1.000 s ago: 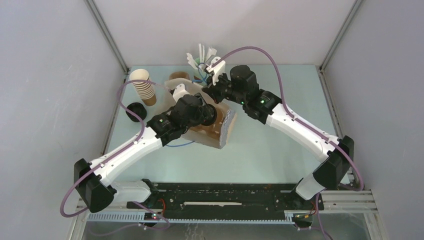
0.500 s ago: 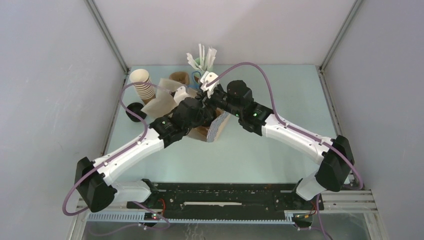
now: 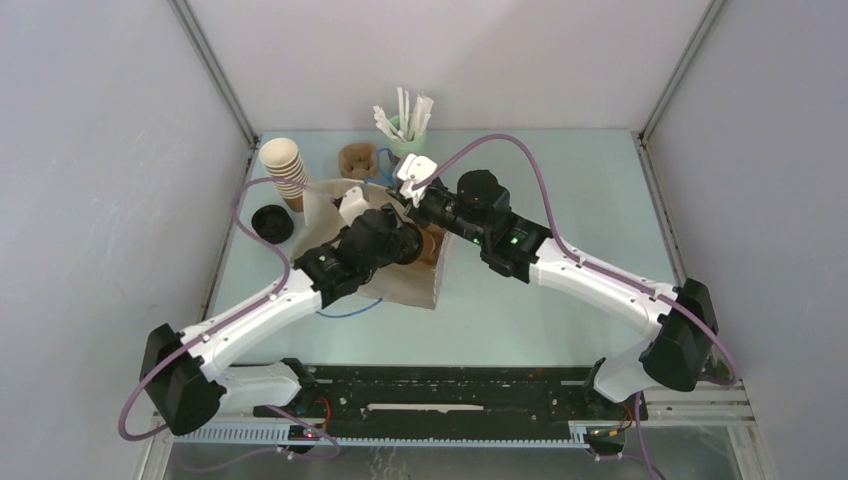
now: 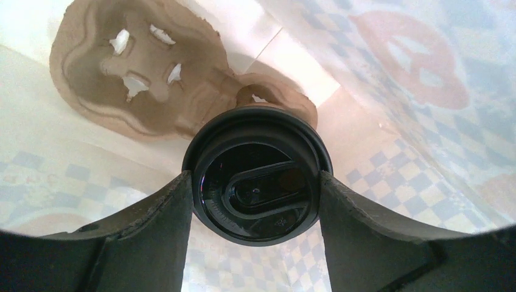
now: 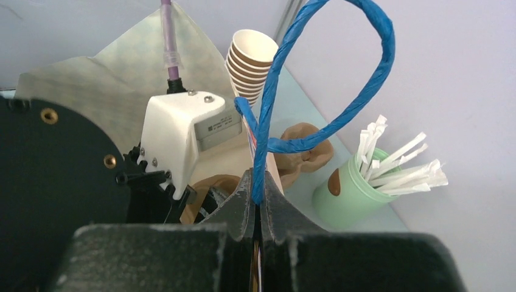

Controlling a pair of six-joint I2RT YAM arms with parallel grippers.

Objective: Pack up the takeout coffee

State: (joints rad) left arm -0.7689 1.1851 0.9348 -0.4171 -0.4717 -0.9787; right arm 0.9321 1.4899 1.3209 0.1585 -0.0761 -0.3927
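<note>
The paper bag (image 3: 410,285) lies between the two arms, its blue cord handle (image 5: 272,91) pointing toward the far end of the table. The left arm reaches in through the bag's mouth. Inside, the thin walls glow pale, with a faint checked print and a reddish mark showing through.

The left gripper (image 4: 255,191) stands wide, its broad matte black fingers (image 4: 164,225) pressed to either side of the takeout coffee (image 4: 255,182). Only the cup's round, glossy black lid shows, with its raised rim and oval sip recess. Just beyond it, deeper in the bag, sits a moulded pulp carrier (image 4: 146,73), rough, brown and lobed, with torn slits in one well. Whether the cup sits in a well cannot be told.

The right gripper (image 5: 258,207) is fully closed, pinching the base of the twisted-paper handle, whose loop arches up above the fingers.

Farther off, on the pale green table (image 3: 560,190), stand a ribbed stack of lidless brown cups (image 3: 283,170) with cream insides, a loose black lid (image 3: 270,222) beside it, a second pulp carrier (image 3: 357,160) and a smooth mint-green tumbler (image 5: 347,194) bristling with white paper-wrapped sticks (image 5: 398,164).
</note>
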